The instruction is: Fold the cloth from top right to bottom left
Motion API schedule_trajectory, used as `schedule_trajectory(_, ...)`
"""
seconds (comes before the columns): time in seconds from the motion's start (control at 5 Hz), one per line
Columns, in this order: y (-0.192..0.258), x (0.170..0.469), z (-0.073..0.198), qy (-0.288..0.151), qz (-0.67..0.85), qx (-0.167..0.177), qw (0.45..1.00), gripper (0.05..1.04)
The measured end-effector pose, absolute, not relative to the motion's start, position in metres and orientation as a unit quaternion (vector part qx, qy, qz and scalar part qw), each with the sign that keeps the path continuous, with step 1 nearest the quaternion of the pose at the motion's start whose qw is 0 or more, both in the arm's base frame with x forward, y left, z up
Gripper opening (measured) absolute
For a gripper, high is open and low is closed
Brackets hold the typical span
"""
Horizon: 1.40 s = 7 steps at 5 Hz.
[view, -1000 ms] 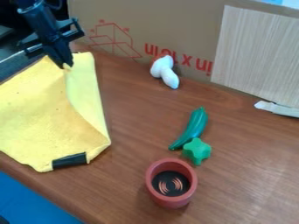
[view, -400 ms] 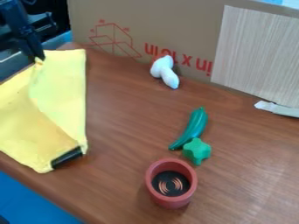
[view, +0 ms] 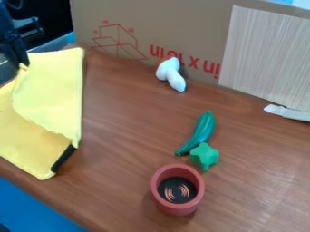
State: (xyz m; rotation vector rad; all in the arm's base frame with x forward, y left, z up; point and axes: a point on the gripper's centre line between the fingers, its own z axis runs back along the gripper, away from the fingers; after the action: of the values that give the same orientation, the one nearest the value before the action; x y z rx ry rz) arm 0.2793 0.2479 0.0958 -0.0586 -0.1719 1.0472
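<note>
Pincer (view: 23, 65): is holding a pinch of the yellow cloth (view: 51, 97), upper left.
Cloth: is lying on the left of the desk (view: 127, 181), its right part overlapping the rest.
Black patch (view: 63, 158): is showing at the cloth's lower edge.
Red cup (view: 176, 208): is standing near the green toys (view: 204, 156).

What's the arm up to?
The gripper is shut on the top edge of the yellow cloth, at the upper left, and part of the cloth lies folded over itself. The fold is partway: the lower left is not yet covered. The cup, green pepper, green star-shaped piece and white toy sit off to the right.
</note>
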Motion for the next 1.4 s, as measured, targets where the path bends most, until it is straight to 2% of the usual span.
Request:
schedule_trajectory(0.2,0.245,0.263,0.083,-0.052,0.504,-0.026,0.862,0.066)
schedule_trajectory(0.6,0.244,0.233,0.089,-0.06,0.525,-0.017,0.849,0.066)
schedule_trajectory(1.0,0.263,0.223,0.093,-0.079,0.586,0.014,0.807,0.066)
schedule_trajectory(1.4,0.278,0.219,0.098,-0.09,0.595,0.057,0.796,0.066)
